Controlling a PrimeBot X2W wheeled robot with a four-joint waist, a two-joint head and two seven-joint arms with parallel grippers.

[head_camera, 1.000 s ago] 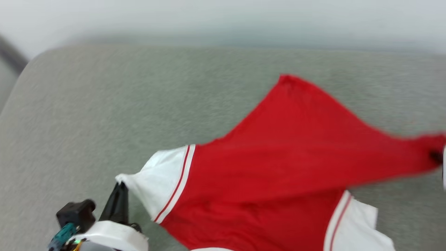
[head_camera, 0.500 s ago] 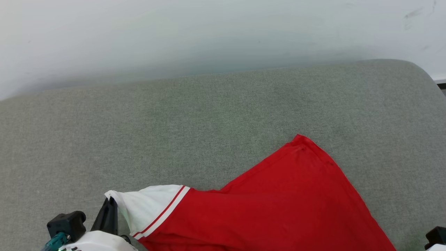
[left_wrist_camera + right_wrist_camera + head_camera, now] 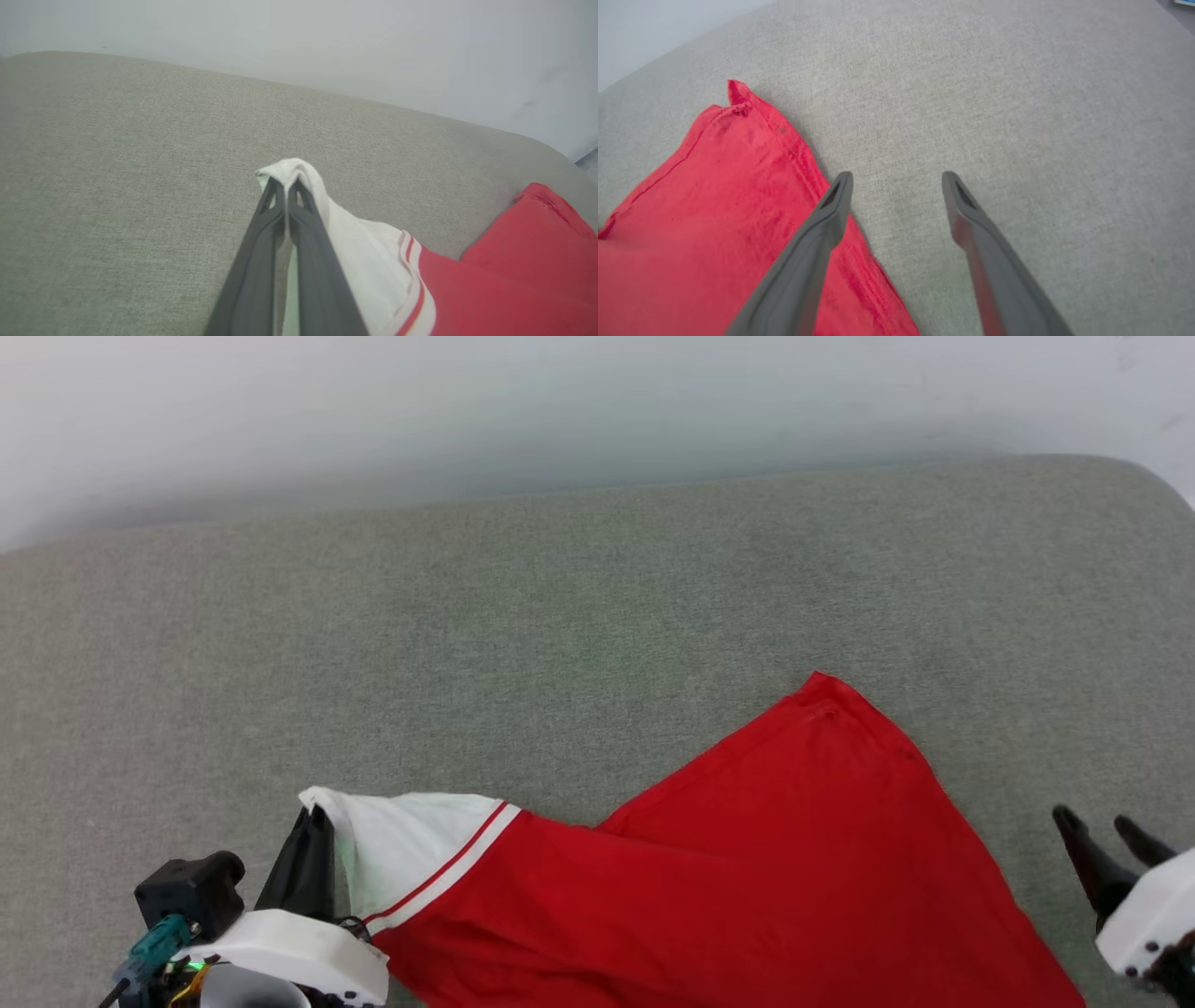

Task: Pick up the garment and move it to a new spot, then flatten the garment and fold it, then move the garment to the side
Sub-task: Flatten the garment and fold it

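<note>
A wide, grey-green woven upholstered surface stretches across the head view, with a pale, plain wall behind its far edge.

At the lower left, the left gripper, two long dark fingers on a white wrist housing, is pinched closed on the tip of a white sleeve. In the left wrist view the two fingers press together, with the white cloth bunched over and around their tips. The held tip seems slightly raised off the surface, though the angle makes this hard to judge.

The sleeve belongs to the garment, a bright red soft fabric shirt with white sleeve sections edged in red stripes. It lies on the near half of the upholstery, right of centre. From the sleeve's striped band the red body fans out to the right and runs off the bottom edge. One red corner points toward the wall.

At the lower right, the right gripper has its two dark fingers spread apart and holds nothing. It sits just beside the garment's right edge. In the right wrist view one finger crosses in front of that red edge and the other is over bare upholstery.
</note>
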